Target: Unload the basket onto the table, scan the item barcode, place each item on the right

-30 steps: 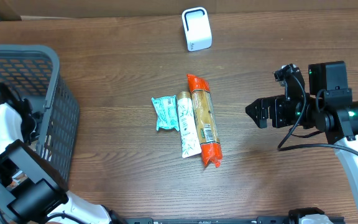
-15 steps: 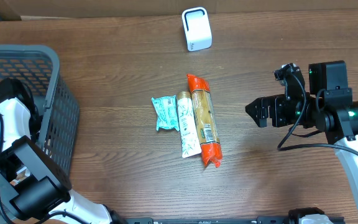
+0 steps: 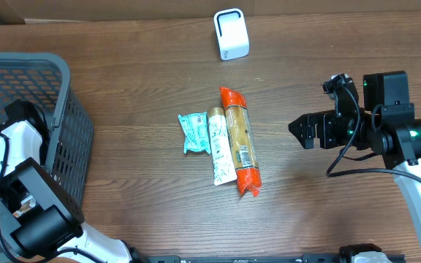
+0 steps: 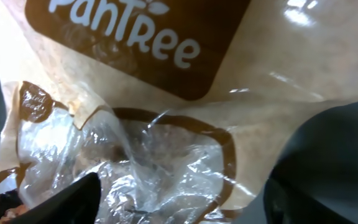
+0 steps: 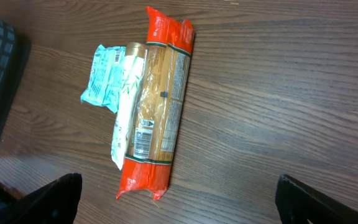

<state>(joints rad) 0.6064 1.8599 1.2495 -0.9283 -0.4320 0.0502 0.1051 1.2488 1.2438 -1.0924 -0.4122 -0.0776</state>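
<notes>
my left gripper, jaws apart over pantree bag in basket: best closed on a firm fold, not slack film; my right gripper spread.

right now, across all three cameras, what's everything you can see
table: one, brown wood, under everything
basket: one, grey mesh, left edge
scanner: one, white, top centre
long pack: one, clear with orange ends, centre
tube: one, white, against the long pack's left side
packet: one, teal, left of the tube
bag: one, tan and clear, marked PanTree, fills the left wrist view
left hand: one, dark, fingers spread at the bag in the basket, grip unclear
right hand: one, black, open, right of the items, above the table
</notes>
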